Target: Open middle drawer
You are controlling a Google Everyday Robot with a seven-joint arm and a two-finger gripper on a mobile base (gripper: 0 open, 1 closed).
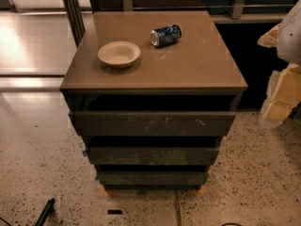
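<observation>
A dark grey-brown cabinet [155,74] stands on the speckled floor with three handle-less drawer fronts stacked under its top. The middle drawer [153,155] is the second front, flat and scuffed, with a dark gap above it. The top front [153,123] has pale scratches, and the bottom front [153,178] looks narrowest. My gripper [278,95] shows as pale yellow and white parts at the right edge of the camera view. It is to the right of the cabinet, apart from it and well off the middle drawer. It holds nothing that I can see.
A beige bowl [119,54] and a blue can [166,36] lying on its side rest on the cabinet top. A black object [44,212] lies on the floor at the bottom left. A glass wall with metal frames runs behind.
</observation>
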